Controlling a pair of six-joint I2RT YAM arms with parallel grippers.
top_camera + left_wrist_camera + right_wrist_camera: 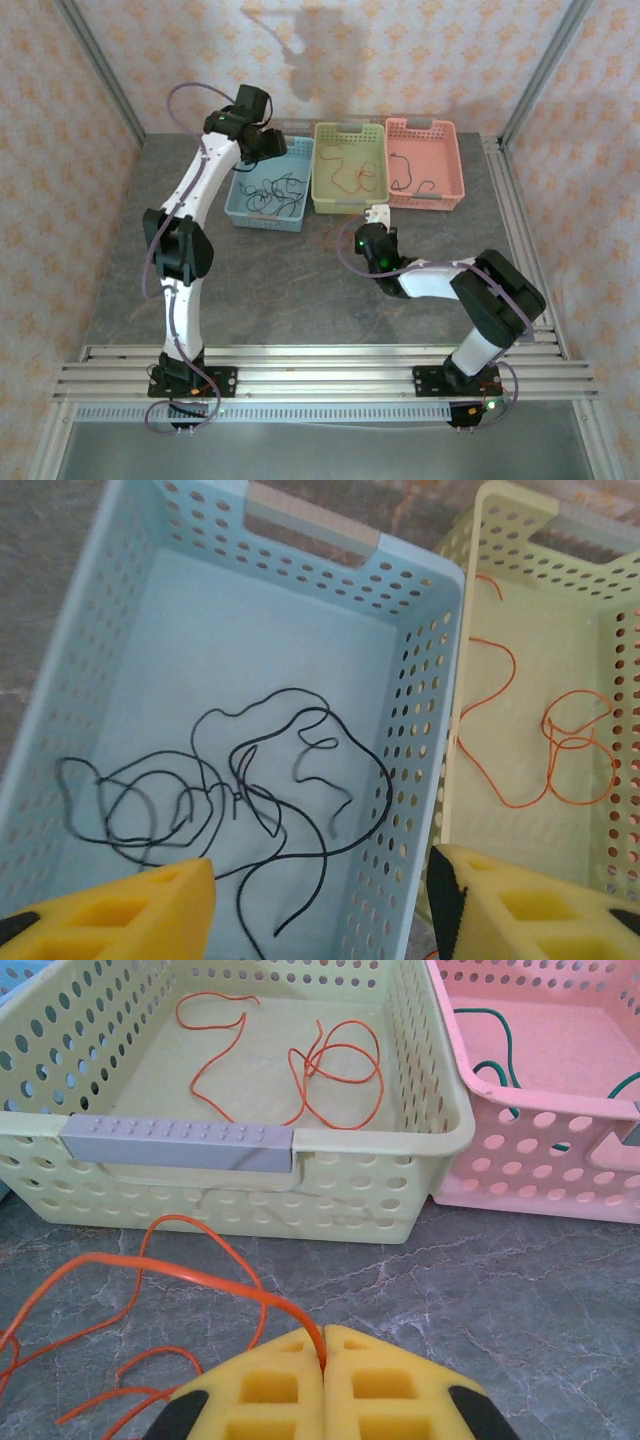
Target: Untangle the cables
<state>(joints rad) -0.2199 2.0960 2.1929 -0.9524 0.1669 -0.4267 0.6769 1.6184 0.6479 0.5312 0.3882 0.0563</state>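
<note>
Cables (235, 790) thin, black, looped, tangled inside blue basket (250, 640).

Three baskets were counted: blue (265, 222), yellow (348, 207), pink (458, 160). At least two orange cables (200, 1280) were seen. The black cables (385, 780) could not be counted.

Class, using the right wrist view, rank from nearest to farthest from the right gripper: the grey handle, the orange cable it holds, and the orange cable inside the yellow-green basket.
1. Held orange cable: pinched by the shut right gripper, trailing left.
2. Grey handle: on the near wall of the yellow-green basket, ahead.
3. Orange cable inside the basket: on its floor, beyond the handle.
</note>
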